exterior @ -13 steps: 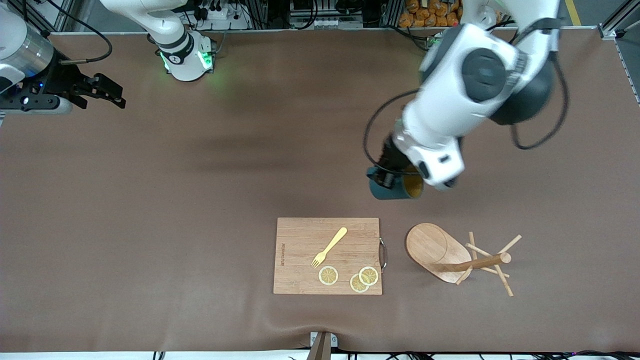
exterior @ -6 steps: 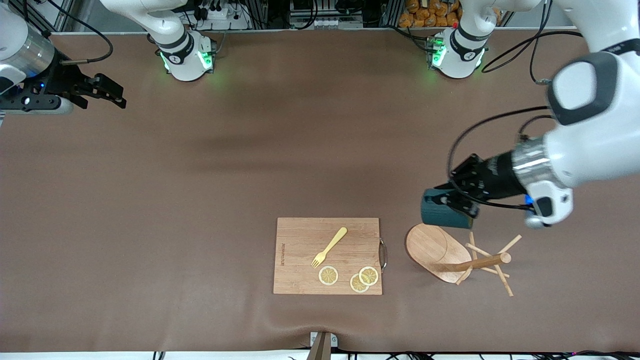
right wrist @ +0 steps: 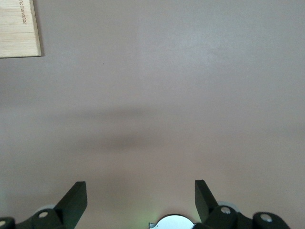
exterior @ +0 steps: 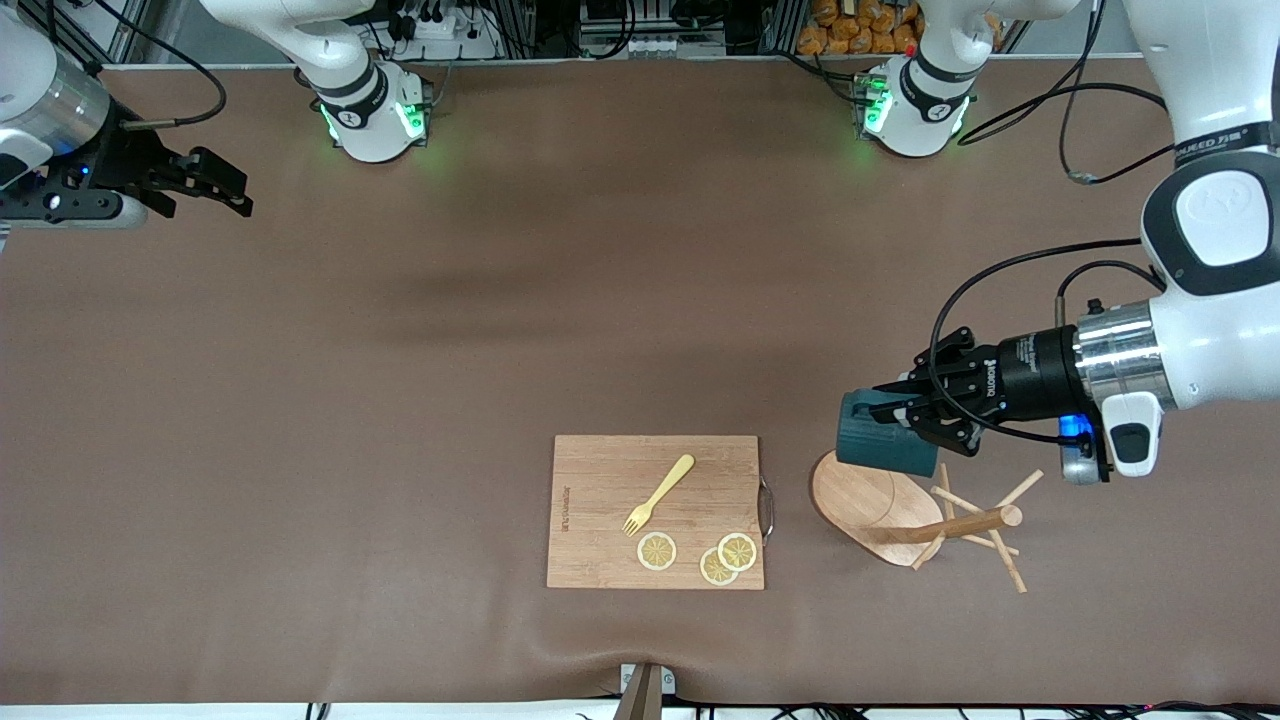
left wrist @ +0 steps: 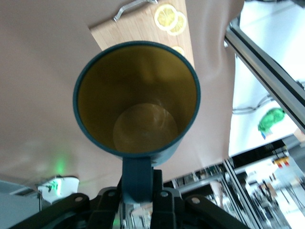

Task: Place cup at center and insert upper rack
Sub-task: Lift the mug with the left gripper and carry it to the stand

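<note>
Front view: the left gripper grips the small dark teal cylindrical cup by its side handle, cup tipped sideways in the air over the table next to the oval base of the light wooden mug-tree upper rack. Rack lies toppled, post and pegs pointing toward the left arm's end of the table. Handle grip probably keeps the cup body free for setting down. The rectangular wooden cutting board sits beside the rack toward the right arm's end, carrying a yellow plastic fork and three lemon slices. The right gripper waits, well apart from the rack, fingers spread with nothing in them.

Left wrist view: cup mouth faces the camera, yellowish-tan inside, empty; fingers clamp the handle. Board corner with slices shows past the rim.

Right wrist view: open fingers over bare brown table; board corner at the edge.
</note>
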Robot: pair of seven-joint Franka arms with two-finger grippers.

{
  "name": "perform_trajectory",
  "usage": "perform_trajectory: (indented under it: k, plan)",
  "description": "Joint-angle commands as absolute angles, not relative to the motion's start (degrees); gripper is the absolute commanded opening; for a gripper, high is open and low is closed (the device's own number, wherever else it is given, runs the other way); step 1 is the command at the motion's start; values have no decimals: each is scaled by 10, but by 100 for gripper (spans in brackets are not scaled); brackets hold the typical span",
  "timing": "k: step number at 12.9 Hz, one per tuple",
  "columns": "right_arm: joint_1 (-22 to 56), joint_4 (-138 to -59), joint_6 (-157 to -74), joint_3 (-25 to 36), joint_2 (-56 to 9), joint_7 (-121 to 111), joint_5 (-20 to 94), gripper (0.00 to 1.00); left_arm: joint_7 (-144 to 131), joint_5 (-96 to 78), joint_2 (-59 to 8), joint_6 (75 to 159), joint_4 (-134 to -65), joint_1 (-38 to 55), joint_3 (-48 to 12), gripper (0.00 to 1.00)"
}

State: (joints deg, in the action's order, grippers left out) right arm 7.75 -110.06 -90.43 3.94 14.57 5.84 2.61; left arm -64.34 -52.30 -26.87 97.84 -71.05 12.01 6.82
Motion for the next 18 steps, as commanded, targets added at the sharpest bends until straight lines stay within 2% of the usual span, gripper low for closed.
perform_trajectory:
  k: [1,6,18]
  plan:
    - [66,-1108,-901,30,159,59,19,100,-603,-555,-281,976,-708,85,62,0]
    - [66,-1112,-903,30,159,59,19,100,-534,-636,-321,950,-712,45,62,0]
    - [66,-1112,-897,29,161,59,19,100,-490,-676,-367,941,-712,43,61,0]
